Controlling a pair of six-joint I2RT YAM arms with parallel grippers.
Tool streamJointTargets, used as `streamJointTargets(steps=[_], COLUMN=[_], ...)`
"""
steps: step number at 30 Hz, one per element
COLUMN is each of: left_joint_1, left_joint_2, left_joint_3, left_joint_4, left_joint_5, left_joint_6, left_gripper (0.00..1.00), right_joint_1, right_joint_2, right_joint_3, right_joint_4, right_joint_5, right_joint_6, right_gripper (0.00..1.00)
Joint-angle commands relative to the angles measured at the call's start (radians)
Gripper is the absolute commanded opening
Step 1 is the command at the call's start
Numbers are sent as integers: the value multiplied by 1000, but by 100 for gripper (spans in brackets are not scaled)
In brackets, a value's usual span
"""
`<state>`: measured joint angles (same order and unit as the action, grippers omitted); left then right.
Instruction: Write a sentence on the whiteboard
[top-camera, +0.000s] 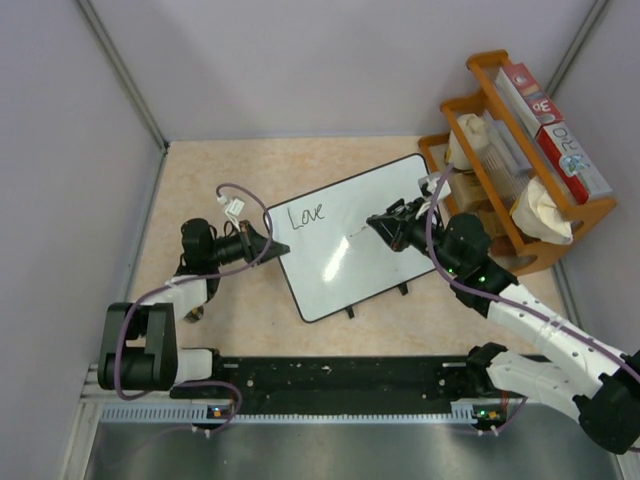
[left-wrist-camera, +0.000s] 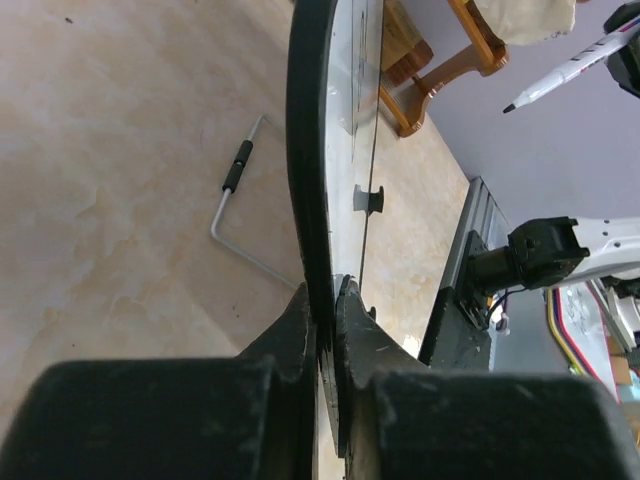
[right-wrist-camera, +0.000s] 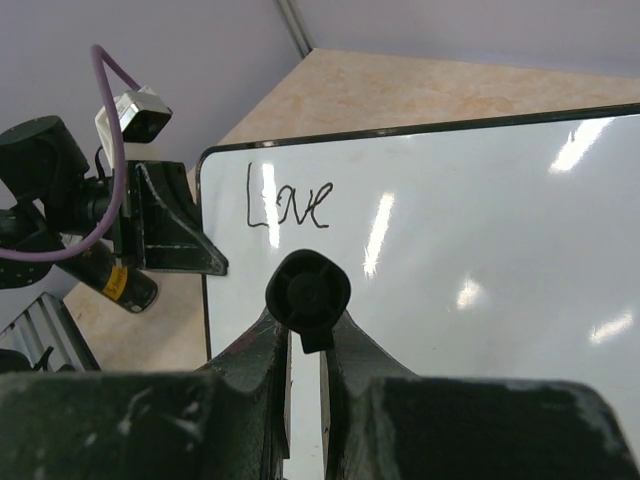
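Where the whiteboard (top-camera: 365, 265) lies: centre of the top view, on the tan table (top-camera: 205, 185), set aslant, small black feet along its lower long edge.
Left gripper (top-camera: 268, 242): jaws clamped on the board's left short edge, pinching the thin black frame.
Right gripper (right-wrist-camera: 305, 338): jaws closed on a marker (left-wrist-camera: 565, 68), above the board's right half.
Marker tip: contact with the board cannot be told.
Writing (right-wrist-camera: 285, 200): "Love" in black, at the board's upper left corner.
Wooden rack (top-camera: 585, 213): upper right of the top view, just beside the board.
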<state>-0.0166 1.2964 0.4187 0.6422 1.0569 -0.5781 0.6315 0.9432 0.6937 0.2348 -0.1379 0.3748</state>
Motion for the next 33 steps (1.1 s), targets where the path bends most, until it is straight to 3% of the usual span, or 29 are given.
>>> streamJointTargets(steps=[1,7,19,33], left_joint_1=[-6,-5,-5,-13], left_joint_2=[40,20,-32,-49], left_joint_3=[66,118,134,157], left_joint_4=[-87,-303,-386,-461], left_joint_5=[38,29,-26,-77], left_joint_6=[234,409,440,469], left_gripper=[0,0,0,0], right_joint_1=[-4,-4,-6,-110], right_joint_2=[-27,-38,2,101], right_joint_3=[35,33,59,109], right_joint_4=[6,6,20,173], right_joint_5=[-15,-22,8,-180], right_joint_6=[-24,-33,-65,22], right_gripper=[0,0,0,0])
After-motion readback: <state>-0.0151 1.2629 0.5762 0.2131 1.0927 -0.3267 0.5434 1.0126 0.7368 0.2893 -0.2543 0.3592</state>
